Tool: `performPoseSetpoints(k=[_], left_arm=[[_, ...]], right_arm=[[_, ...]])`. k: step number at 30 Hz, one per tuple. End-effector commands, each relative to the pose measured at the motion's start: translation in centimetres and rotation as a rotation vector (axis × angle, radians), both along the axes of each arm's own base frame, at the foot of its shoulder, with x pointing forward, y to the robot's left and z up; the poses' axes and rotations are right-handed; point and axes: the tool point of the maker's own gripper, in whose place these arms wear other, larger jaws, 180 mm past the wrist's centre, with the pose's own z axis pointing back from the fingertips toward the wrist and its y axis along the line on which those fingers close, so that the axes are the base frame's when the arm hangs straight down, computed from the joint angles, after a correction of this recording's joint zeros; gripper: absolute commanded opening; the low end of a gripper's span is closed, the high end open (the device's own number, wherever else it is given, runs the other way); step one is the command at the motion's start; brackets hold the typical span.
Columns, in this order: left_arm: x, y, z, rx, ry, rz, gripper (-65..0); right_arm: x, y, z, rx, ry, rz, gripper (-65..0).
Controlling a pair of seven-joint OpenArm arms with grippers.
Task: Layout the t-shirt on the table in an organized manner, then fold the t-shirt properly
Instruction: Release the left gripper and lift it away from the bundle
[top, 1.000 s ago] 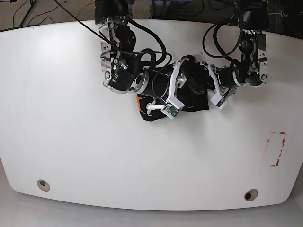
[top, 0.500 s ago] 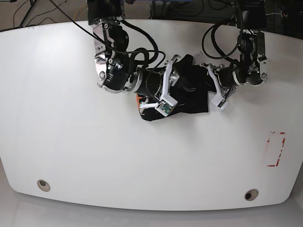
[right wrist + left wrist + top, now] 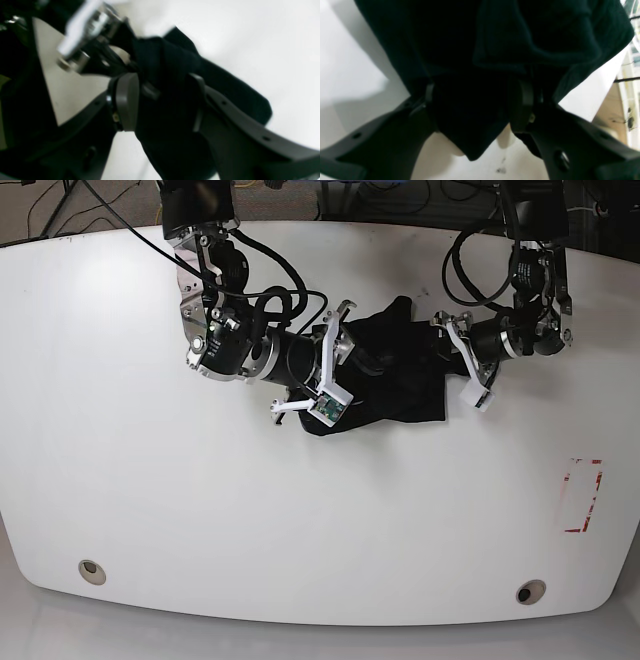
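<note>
The t-shirt (image 3: 395, 375) lay bunched on the table (image 3: 150, 500) near its far edge. The right gripper (image 3: 160, 97) was part open above it, holding nothing; the left gripper (image 3: 480, 107) straddled cloth, its grip unclear.

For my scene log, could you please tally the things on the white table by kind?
Black t-shirt: 1
Metal-ringed holes: 2
Red-outlined rectangle mark: 1
Grippers, left and right: 2
Total: 6
</note>
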Motion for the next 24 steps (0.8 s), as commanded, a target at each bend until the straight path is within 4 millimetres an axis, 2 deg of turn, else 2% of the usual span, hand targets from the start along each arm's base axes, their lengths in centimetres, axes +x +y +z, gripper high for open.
performPoseSetpoints(k=[1, 8, 10, 16, 24], left_arm=[[0.2, 0.4, 0.5, 0.011, -0.006, -0.005, -30.0], [1.0, 2.2, 2.5, -0.004, -0.062, 0.038, -29.9], [0.6, 2.7, 2.6, -0.015, -0.061, 0.057, -29.9], [0.9, 4.1, 4.8, -0.027, -0.12, 0.068, -29.7], [1.2, 6.2, 7.1, -0.016, -0.171, 0.061, -29.9]], right_arm=[[0.9, 0.5, 1.4, 0.045, -0.036, 0.007, -35.8], [2.4, 1.0, 1.0, 0.077, -0.021, 0.002, -35.2], [2.8, 1.2, 1.0, 0.102, -0.023, -0.004, -32.0], [4.3, 2.4, 1.6, 0.145, -0.019, -0.007, -18.7], [5.8, 4.6, 2.4, 0.174, 0.001, -0.001, -16.8]])
